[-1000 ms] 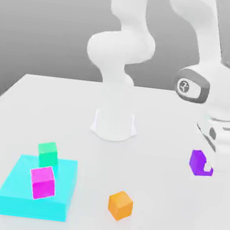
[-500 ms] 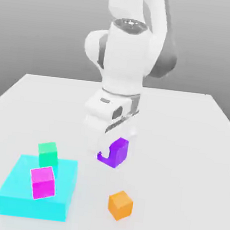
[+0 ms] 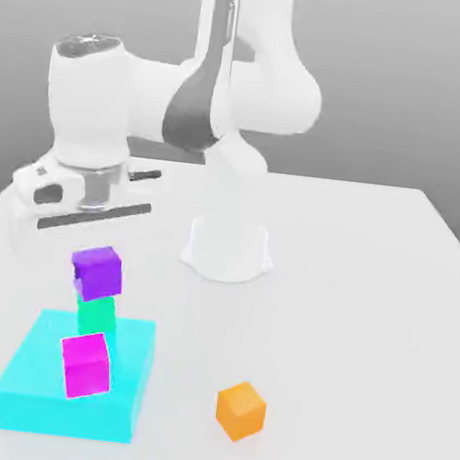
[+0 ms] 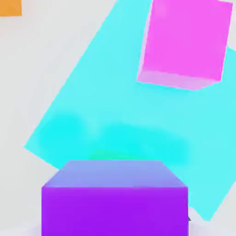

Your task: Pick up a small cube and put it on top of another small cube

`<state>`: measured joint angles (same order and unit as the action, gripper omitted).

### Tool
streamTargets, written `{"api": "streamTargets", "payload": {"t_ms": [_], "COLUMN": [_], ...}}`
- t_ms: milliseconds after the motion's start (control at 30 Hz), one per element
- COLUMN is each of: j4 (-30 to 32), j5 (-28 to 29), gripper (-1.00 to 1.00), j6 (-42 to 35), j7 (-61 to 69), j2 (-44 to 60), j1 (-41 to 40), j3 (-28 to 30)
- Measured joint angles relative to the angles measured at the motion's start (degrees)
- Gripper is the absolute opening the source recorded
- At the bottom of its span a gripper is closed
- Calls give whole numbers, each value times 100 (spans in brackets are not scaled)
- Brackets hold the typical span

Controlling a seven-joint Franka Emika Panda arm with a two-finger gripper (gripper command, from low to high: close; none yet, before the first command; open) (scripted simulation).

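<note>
Purple cube is held just above the green cube; the gripper is closed on it. Lower it onto the green cube and let go, then retreat straight up to avoid nudging it.

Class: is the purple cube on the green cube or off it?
Off it: the purple cube is held just above the green cube, over the cyan block.

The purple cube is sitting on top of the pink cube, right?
Not quite. The purple cube is held just above the green cube, as the exterior view shows. The pink cube rests on the flat blue block.
</note>
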<state>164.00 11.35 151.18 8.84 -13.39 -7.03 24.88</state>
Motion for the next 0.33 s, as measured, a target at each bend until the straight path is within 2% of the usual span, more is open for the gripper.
{"api": "streamTargets", "payload": {"t_ms": [167,333], "j4": [3,-161], "j5": [-2,159], "gripper": [100,100], "j6": [24,-961], "j7": [2,-140], "j2": [15,-818], "j1": [-2,-150], "j3": [-1,-188]}}
